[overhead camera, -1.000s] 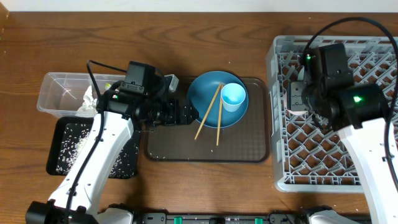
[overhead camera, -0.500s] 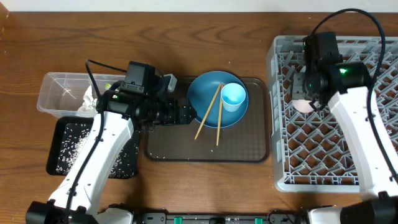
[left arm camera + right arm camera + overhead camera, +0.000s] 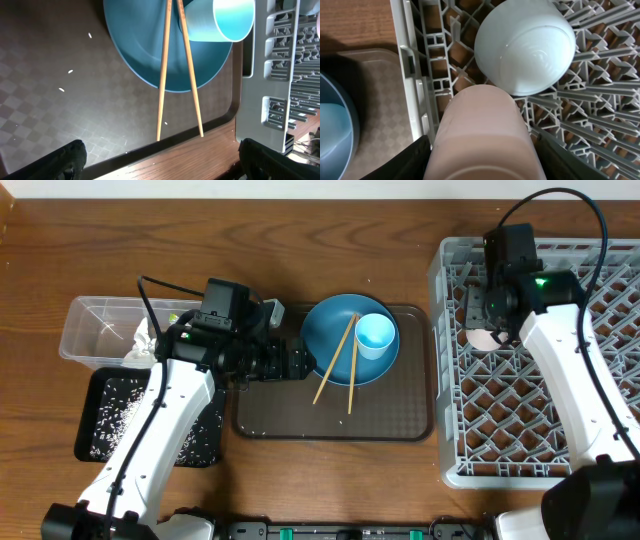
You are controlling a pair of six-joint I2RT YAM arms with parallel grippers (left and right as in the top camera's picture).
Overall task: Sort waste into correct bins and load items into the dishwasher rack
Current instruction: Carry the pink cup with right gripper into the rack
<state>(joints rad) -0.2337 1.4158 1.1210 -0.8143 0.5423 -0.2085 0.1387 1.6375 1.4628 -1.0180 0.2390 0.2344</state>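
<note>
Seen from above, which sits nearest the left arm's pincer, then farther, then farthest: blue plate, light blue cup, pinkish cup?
1. Blue plate, just right of the left pincer, on the brown tray.
2. Light blue cup, on the plate's right side.
3. Pinkish cup, far right, over the grey rack.

The right gripper, clasping the pinkish-white cup, has come down lower near the far-left corner of the dishwasher rack, exposing more of the cup overhead.
</note>
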